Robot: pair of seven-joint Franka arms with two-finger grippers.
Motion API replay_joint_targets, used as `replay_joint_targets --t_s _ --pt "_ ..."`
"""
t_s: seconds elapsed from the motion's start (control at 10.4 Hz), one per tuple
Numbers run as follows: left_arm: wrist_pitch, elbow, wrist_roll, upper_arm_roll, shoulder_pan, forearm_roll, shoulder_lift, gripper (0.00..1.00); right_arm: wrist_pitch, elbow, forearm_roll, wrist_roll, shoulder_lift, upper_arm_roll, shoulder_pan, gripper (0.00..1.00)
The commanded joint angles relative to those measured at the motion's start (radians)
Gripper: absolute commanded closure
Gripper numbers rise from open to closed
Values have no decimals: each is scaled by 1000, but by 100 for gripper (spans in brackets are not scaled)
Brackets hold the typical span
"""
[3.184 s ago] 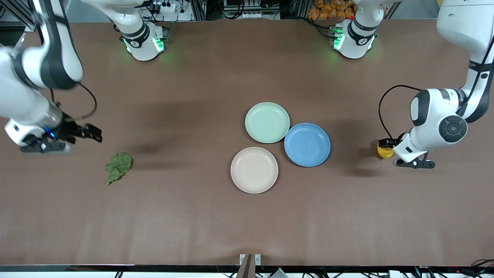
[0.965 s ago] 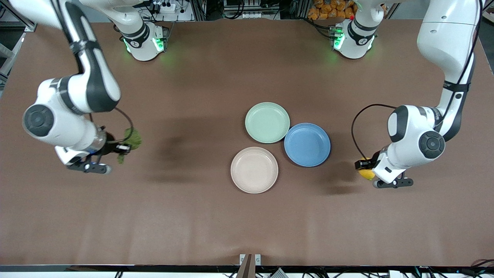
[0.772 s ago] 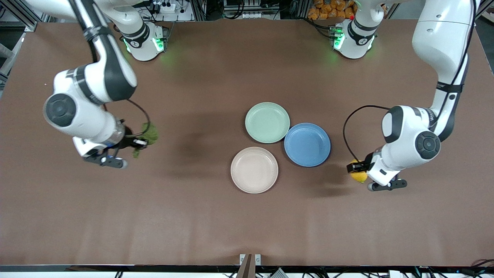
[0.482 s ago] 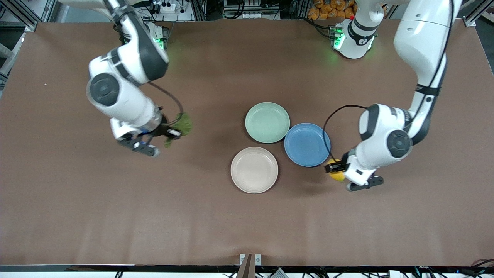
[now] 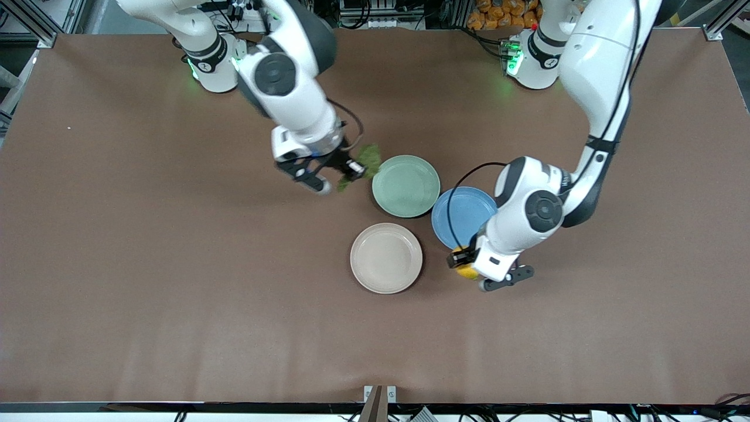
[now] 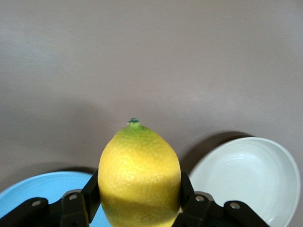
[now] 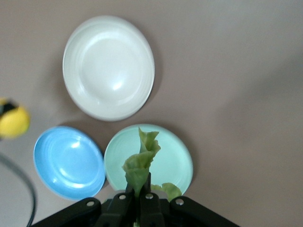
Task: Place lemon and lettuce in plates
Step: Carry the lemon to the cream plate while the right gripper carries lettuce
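Observation:
My right gripper (image 5: 353, 169) is shut on the crinkled green lettuce (image 5: 368, 158) and holds it in the air over the table, right beside the rim of the mint green plate (image 5: 406, 186). In the right wrist view the lettuce (image 7: 140, 163) hangs from the shut fingers over the mint plate (image 7: 175, 158). My left gripper (image 5: 463, 265) is shut on the yellow lemon (image 5: 467, 272), over the table between the blue plate and the beige plate (image 5: 386, 258). In the left wrist view the lemon (image 6: 139, 174) fills the jaws, with the beige plate (image 6: 246, 175) below.
A blue plate (image 5: 460, 214) lies beside the two other plates, partly hidden by the left arm; it also shows in the right wrist view (image 7: 68, 161) and the left wrist view (image 6: 42, 189). The three plates nearly touch at the table's middle.
My right gripper has carried the lettuce from the right arm's end of the table to the mint plate's rim. My left gripper has carried the lemon toward the plates, past the blue plate's edge.

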Motion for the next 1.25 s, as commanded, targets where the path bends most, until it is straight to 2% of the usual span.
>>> replay_joint_targets --t_s 0.0,0.1,0.19,0.29,0.39,0.58,0.68,0.77,0.96,1.16 --pt "63 39 -62 11 -57 -22 42 100 110 6 1 132 72 -6 75 100" --pt "72 38 -77 11 -80 -22 43 100 131 6 1 162 91 -6 98 100" --pt "86 38 -96 12 -99 -22 45 100 164 6 1 180 111 -8 132 92" --pt "97 39 -113 12 -119 -22 49 100 184 6 0 183 118 -32 173 65" --pt "112 39 -131 12 -136 -20 52 100 187 8 -2 187 125 -52 198 1" --pt "141 39 -157 14 -162 -20 62 100 184 8 -6 190 123 -52 200 0" --pt "161 38 -189 14 -170 -20 65 69 175 9 -6 188 117 -54 200 0" --pt "167 38 -197 17 -176 -5 72 1 162 11 -17 187 109 -55 195 0" --pt "169 33 -200 18 -188 1 69 0 48 26 -43 171 42 -72 180 0" --pt "166 24 -194 23 -173 3 59 0 -121 48 -42 80 -60 -66 117 0"
